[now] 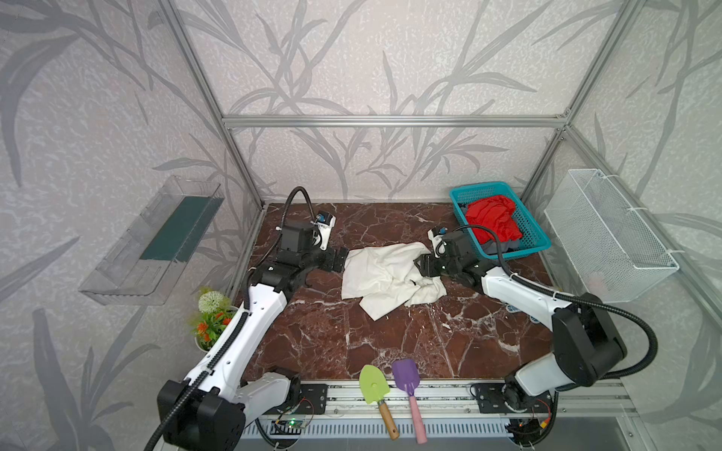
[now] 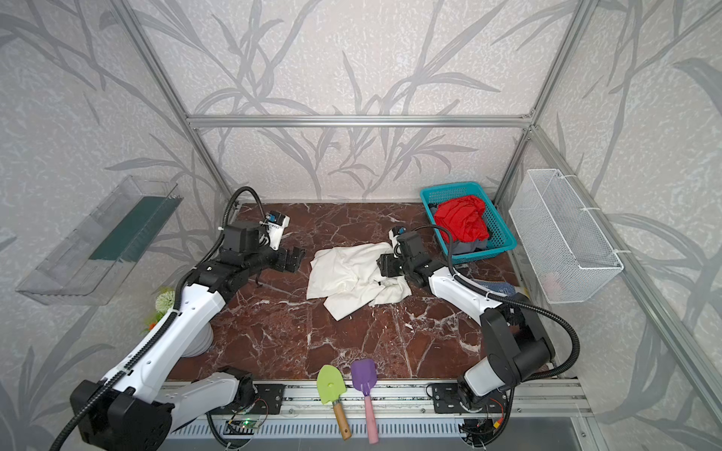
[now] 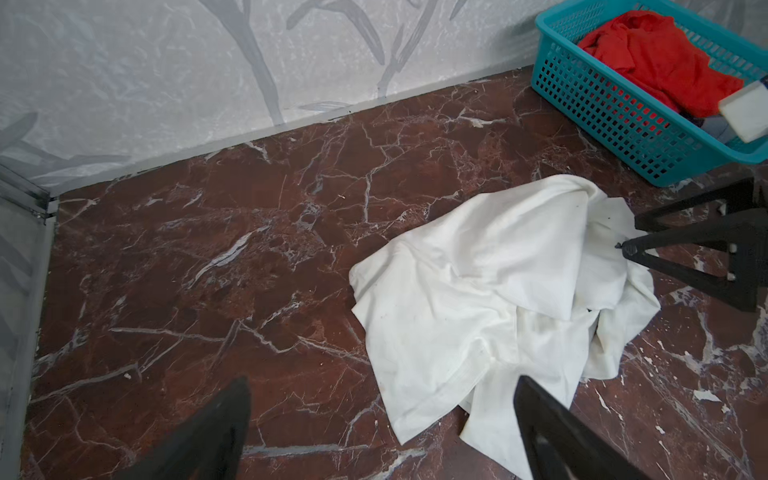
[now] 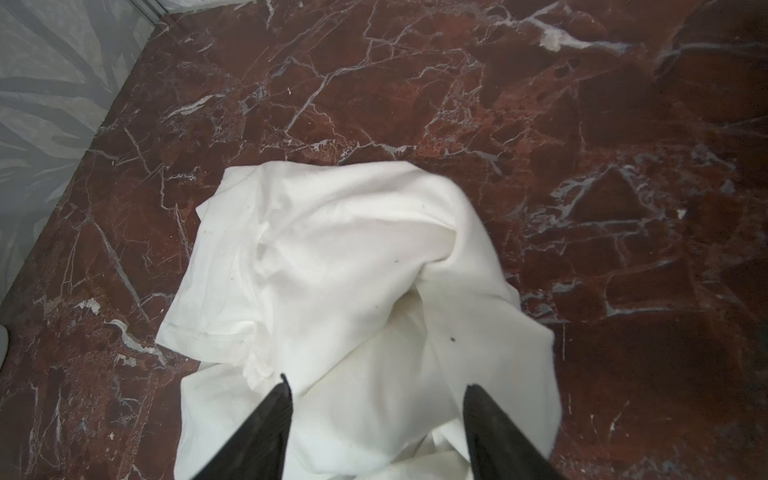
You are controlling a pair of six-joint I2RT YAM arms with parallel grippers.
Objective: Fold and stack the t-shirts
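The cream-white t-shirt (image 1: 385, 273) was seen crumpled mid-table (image 1: 390, 339), its print lost in folds. The right gripper (image 4: 376, 384) was poised over its right edge, jaws parted around nothing. The left gripper (image 3: 382, 380) was spread wide at its left edge. In the teal basket (image 3: 602, 108), shown by all views but the right wrist one, the red t-shirt (image 3: 660, 62) was heaped over a largely covered dark grey one (image 1: 508, 246).

Marble table (image 1: 312, 332) bears crumpled cream t-shirt (image 1: 379, 273) and teal basket (image 1: 529, 228).

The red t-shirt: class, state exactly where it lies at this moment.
In both top views the red t-shirt lies crumpled in the teal basket at the far right corner of the table, over dark grey cloth, beyond the cream-white t-shirt.
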